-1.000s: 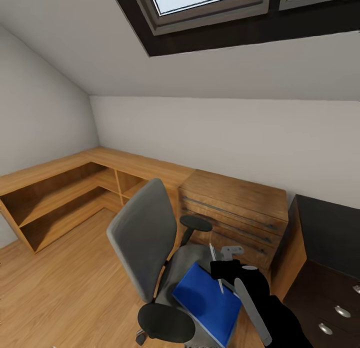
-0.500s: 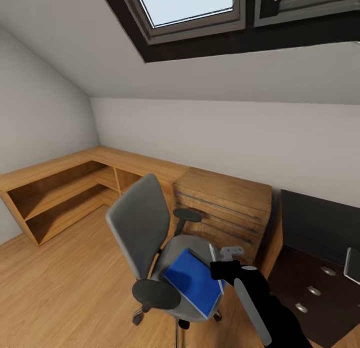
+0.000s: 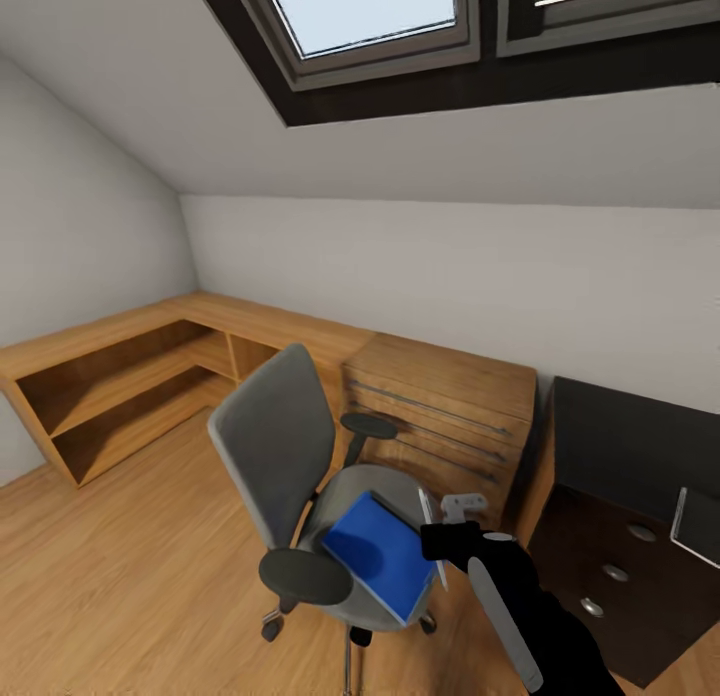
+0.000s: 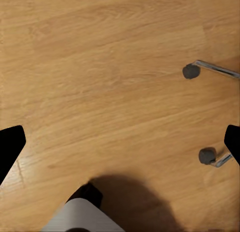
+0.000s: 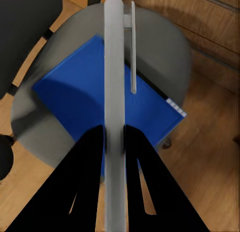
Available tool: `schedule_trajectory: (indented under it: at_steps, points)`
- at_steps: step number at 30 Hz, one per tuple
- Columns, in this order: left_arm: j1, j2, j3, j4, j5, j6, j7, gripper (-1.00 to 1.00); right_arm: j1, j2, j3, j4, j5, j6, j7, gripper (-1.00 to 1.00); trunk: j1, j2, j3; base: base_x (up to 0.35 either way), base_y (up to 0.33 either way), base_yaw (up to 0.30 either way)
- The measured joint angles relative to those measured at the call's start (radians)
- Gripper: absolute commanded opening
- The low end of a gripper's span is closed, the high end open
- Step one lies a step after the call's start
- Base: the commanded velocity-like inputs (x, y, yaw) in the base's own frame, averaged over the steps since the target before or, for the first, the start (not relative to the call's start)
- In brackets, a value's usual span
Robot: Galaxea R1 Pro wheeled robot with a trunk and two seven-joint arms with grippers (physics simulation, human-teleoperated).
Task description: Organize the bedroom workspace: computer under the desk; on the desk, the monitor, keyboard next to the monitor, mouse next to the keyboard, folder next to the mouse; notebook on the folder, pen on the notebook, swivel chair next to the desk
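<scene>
the right gripper point(image 5: 114, 134) is clamped on the pen point(image 5: 114, 67), held above the folder point(image 3: 380, 554), which lies on the chair point(image 3: 300, 476) seat. the desk point(image 3: 625, 456) stands off to the right, beside a wooden cabinet point(image 3: 440, 406). the left gripper point(image 4: 120, 142) looks spread, its tips at the frame edges over bare floor point(image 4: 110, 67) near two castors point(image 4: 207, 155).

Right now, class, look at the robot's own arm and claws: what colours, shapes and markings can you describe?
In the head view the right arm is glossy black and rounded, with a long pale grey stripe along the forearm and a small grey bracket at the wrist. The right claw has two flat, tapering black fingers with slot cut-outs. The left claw shows black finger tips and a grey, rounded body. No cables are visible.
</scene>
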Motion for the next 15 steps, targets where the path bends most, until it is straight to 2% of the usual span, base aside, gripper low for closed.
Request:
schedule_trajectory:
  at_steps: [10,15]
  points:
    - [0.000,-0.001,-0.003,0.004,0.000,0.000,0.000,1.00,0.000,0.000,0.000,0.000,-0.002,0.000,0.001,-1.00,0.000,0.000,0.000,-0.235,-0.251,-0.006]
    - [0.000,-0.001,-0.006,0.005,0.001,0.000,0.000,1.00,0.000,0.000,-0.001,0.000,-0.002,0.000,0.001,-1.00,0.000,0.000,0.000,-0.208,-0.228,-0.164]
